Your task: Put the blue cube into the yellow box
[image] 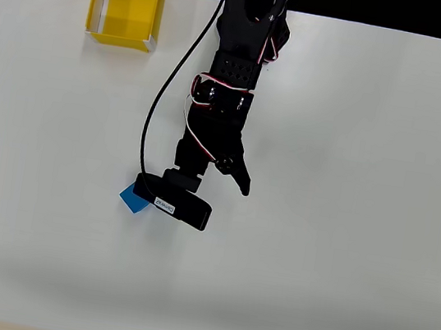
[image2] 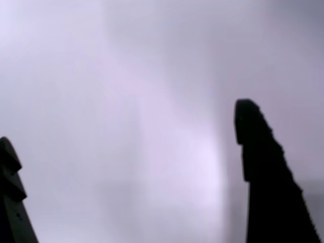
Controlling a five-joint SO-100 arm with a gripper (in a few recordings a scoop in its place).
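The blue cube (image: 132,199) lies on the white table left of centre, and the black camera block on my wrist covers its right part. My gripper (image: 214,199) hangs just right of the cube, one pointed black finger (image: 241,181) spread out to the right. In the wrist view the gripper (image2: 126,131) is open, with its two dark fingertips (image2: 250,131) far apart and only blurred white table between them. The yellow box (image: 120,39) stands empty at the far left edge of the table, well away from the cube.
The black arm (image: 240,60) reaches in from the top centre, and a black cable (image: 156,106) curves along its left side. White table (image: 343,233) spreads wide on the right and at the bottom.
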